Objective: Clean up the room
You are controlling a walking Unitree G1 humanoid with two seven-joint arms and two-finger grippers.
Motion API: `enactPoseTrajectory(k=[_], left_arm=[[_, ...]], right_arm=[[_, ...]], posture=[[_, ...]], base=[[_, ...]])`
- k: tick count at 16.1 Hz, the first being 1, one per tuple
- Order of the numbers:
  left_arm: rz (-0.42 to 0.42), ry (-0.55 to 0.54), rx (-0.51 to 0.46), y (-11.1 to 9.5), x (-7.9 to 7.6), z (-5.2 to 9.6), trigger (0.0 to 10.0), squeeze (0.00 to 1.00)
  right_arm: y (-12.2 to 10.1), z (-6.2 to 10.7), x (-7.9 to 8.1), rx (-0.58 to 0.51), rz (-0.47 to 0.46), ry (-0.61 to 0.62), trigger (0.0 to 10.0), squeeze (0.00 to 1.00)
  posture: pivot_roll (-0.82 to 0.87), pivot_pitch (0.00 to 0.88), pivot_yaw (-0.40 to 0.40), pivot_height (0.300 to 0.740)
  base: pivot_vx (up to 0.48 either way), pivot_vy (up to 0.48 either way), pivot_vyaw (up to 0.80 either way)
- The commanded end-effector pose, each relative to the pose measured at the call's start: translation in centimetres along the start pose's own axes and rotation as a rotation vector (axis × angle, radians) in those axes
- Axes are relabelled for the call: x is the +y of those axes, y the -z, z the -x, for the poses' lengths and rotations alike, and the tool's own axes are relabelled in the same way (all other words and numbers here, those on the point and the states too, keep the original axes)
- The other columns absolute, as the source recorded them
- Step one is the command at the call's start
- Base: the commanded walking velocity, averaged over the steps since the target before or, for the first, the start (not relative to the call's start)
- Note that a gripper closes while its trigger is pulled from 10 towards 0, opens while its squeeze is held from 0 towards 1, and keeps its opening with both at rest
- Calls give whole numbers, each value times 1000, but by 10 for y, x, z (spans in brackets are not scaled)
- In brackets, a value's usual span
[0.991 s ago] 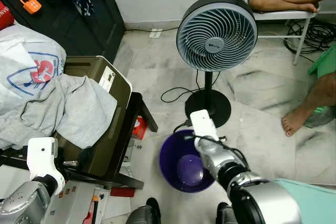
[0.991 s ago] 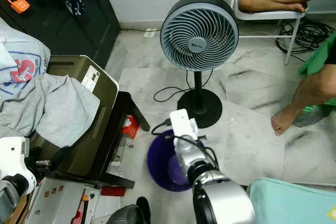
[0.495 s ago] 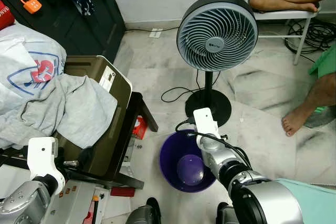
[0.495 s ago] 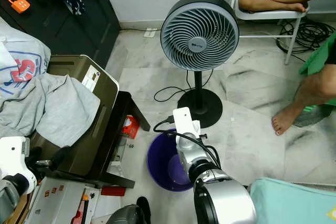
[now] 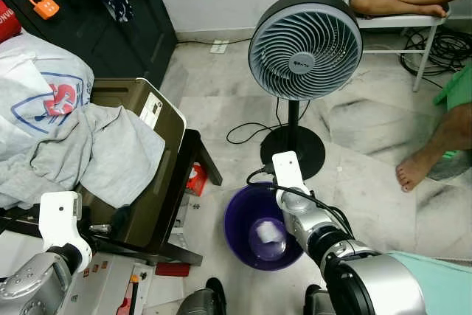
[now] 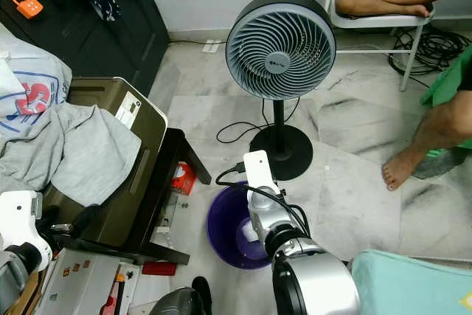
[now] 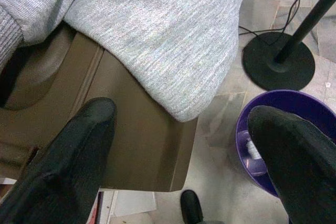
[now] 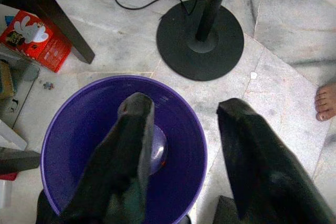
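Right claw (image 8: 181, 145) poised directly above the purple bucket (image 5: 240, 237), its two black fingers (image 8: 128, 150) spread wide with nothing between them. A pale crumpled piece of rubbish (image 5: 268, 232) lies on the bucket's floor, below and apart from the fingers. The bucket stands on the marble floor (image 5: 369, 175), just beside the round black base of the pedestal fan (image 5: 304, 46) and near the leg of a dark stool (image 5: 198, 154). Left claw (image 7: 184, 161) hovers low on the robot's left, fingers likewise wide and empty, over an olive-brown case (image 5: 158, 182) draped with a grey garment (image 5: 103, 153). A small red carton (image 8: 34, 38) lies on the floor near the stool leg. A person's bare foot (image 5: 414, 171) rests on the floor to the right
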State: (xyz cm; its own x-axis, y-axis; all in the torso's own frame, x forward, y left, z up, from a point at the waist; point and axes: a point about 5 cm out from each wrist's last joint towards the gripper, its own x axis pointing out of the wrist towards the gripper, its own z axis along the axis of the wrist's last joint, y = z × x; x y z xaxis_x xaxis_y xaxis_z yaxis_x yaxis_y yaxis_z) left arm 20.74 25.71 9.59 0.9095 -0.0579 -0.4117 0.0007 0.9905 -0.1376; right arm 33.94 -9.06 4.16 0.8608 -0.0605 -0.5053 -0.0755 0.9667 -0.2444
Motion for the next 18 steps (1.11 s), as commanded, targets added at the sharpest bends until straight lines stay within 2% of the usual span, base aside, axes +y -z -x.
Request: enactPoseTrajectory(k=[1,3,7,9,11,14,18], left_arm=[[-5,-50,14,3,9,2,10000,0],[-11,-18,-29,-3,-1,-12,10000,0],[-2,31,-89,-9,-21,-41,10000,0],[11,63,-121,-13,-33,-53,10000,0],[29,97,-154,-18,-44,-60,10000,0],[56,146,-203,-21,-61,-66,10000,0],[63,156,-223,-17,-69,-68,10000,0]], right_arm=[[-4,2,11,-11,-8,-31,10000,1000],[-13,1,7,-54,-24,-33,10000,1000],[-18,-1,-5,-122,-44,-43,10000,1000],[-23,-1,-13,-185,-22,-49,10000,1000],[-26,1,-23,-244,17,-31,10000,1000],[-18,12,-32,-297,15,-38,10000,1000],[-3,33,-37,-307,-6,-37,10000,1000]], posture=[[75,243,203,740],[25,183,179,740],[-69,95,150,740],[-114,51,140,740],[-145,11,132,740],[-190,0,116,740],[-203,0,108,740]], base=[[0,0,0],[0,0,0],[0,0,0],[0,0,0],[0,0,0],[0,0,0],[0,0,0]])
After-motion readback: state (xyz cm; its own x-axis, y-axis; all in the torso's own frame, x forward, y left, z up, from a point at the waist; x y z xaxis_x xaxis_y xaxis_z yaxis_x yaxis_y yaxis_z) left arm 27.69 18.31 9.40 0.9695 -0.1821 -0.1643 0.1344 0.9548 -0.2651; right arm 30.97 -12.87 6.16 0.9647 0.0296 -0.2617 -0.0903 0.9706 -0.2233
